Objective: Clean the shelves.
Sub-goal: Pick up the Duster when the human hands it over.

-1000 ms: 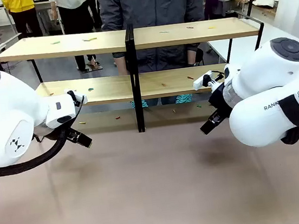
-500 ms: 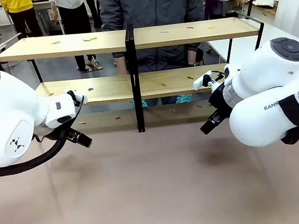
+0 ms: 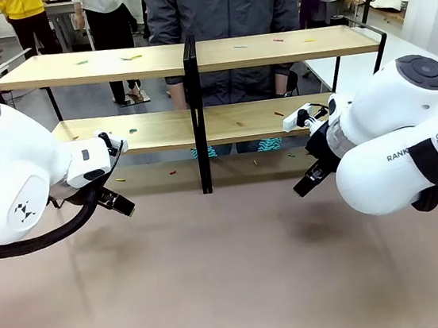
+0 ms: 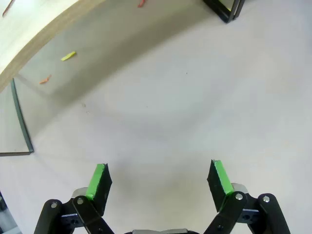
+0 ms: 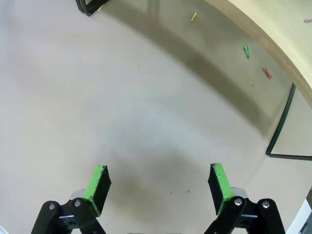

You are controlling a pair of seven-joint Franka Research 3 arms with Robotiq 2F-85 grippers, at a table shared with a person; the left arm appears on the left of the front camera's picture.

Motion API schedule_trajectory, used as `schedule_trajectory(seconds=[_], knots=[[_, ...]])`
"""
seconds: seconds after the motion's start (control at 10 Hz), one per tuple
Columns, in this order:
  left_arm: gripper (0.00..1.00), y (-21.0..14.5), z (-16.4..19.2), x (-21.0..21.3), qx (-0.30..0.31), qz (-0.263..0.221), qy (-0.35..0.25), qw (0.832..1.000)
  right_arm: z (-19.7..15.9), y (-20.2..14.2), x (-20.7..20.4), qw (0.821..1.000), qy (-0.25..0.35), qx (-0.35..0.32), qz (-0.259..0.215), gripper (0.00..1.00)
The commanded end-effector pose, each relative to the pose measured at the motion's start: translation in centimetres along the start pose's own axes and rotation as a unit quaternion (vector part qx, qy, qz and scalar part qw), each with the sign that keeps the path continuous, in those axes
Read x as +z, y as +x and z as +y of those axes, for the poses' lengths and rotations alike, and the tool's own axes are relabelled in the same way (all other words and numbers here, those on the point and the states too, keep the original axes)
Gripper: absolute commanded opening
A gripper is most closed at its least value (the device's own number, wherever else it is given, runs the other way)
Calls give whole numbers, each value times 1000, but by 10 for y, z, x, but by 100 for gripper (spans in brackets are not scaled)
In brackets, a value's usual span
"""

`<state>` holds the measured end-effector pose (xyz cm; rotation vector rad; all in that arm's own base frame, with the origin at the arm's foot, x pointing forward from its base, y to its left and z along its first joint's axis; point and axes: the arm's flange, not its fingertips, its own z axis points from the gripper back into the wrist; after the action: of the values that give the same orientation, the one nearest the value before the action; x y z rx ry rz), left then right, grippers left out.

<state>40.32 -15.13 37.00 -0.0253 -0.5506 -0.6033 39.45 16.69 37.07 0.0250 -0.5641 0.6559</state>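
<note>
- The shelves (image 3: 159, 131) span the upper half of the front view. Their long boards run left to right, in two sections joined at a central post (image 3: 197, 119).
- The left arm's fingers (image 3: 117, 202) sit at middle left and the right arm's fingers (image 3: 305, 181) at middle right. Both are on the near side of the rack, over bare tabletop (image 3: 232, 274).
- Both pairs of fingers are spread wide with nothing between them; the green pads show apart in each wrist view (image 4: 100, 181) (image 5: 97, 187).
- In the left wrist view the lower board's edge curves across the upper left. In the right wrist view it crosses the upper right. So the rack lies ahead of each pair of fingers and off to one side.
- Small coloured scraps (image 3: 132, 58) lie on the boards and on the tabletop beneath them.
- In my judgement each arm is nearer its own section, so the post looks like the natural dividing line.
</note>
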Motion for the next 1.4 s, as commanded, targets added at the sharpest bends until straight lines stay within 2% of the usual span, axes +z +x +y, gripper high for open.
schedule_trajectory(seconds=[0.0, 0.2, 0.3, 0.4, 0.6, 0.7, 0.8, 1.0, 1.3], knots=[[100, 0, 0, 0, 0, 0, 0, 1000, 0, 0, 0, 1000, 0, 0, 0, 100], [100, 0, 0, 0, 0, 0, 0, 1000, 0, 0, 0, 1000, 0, 0, 0, 100], [100, 0, 0, 0, 0, 0, 0, 1000, 3, 4, 33, 1000, -29, -2, -6, 100], [100, -9, -12, 53, -13, -37, 19, 999, 1, -5, 86, 999, -42, -13, -19, 100], [100, -59, -43, 157, -19, -129, 42, 991, 6, -55, 190, 994, -41, -8, -101, 100], [100, -86, -59, 182, -32, -174, 42, 983, 18, -78, 212, 990, -33, -1, -134, 100], [100, -108, -67, 195, -32, -212, 32, 976, 29, -94, 220, 987, -20, 7, -162, 100], [100, -136, -75, 207, -11, -272, 21, 962, 42, -106, 220, 983, -34, 4, -179, 100], [100, -149, -77, 212, 7, -319, 8, 948, 44, -109, 223, 979, -41, -12, -200, 100]])
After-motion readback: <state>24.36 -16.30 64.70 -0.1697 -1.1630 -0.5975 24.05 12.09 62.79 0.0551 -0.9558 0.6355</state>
